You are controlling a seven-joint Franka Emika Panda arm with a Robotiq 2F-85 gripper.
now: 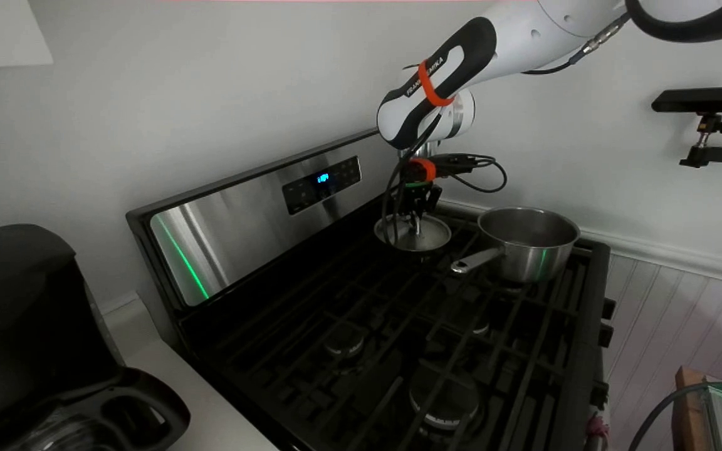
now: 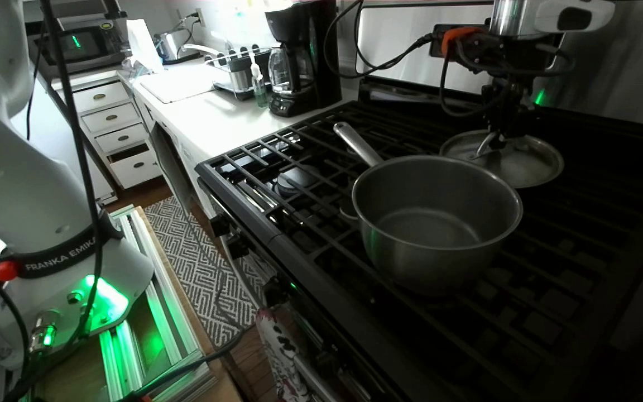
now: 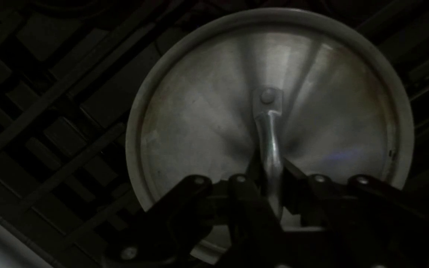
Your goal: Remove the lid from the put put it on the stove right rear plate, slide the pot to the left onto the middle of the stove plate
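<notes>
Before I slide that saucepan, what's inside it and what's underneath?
In an exterior view, the saucepan shows only bare metal inside. Underneath are the stove's grates; whatever lies directly below its base is covered and can't be seen.

A patterned rug (image 2: 196,279) lies on seemingly wooden floor (image 2: 249,354).

Stove (image 1: 392,313): centre to lower right of an exterior view, its back panel (image 1: 242,225) along the upper-left side.
Pot (image 1: 533,262): on the stove, right of centre in that view.
Lid (image 1: 429,239): just left of the pot, apart from it, over the stove; whether touching it, unclear.
Pot handle (image 2: 358,144): toward upper left in an exterior view, where the lid is behind the pot.
Fingers (image 3: 295,182): lower centre of the wrist view, either side of the lid handle (image 3: 269,141).
Coffee maker (image 1: 16,313): lower left, on the bench (image 1: 229,429) beside the stove.
</notes>
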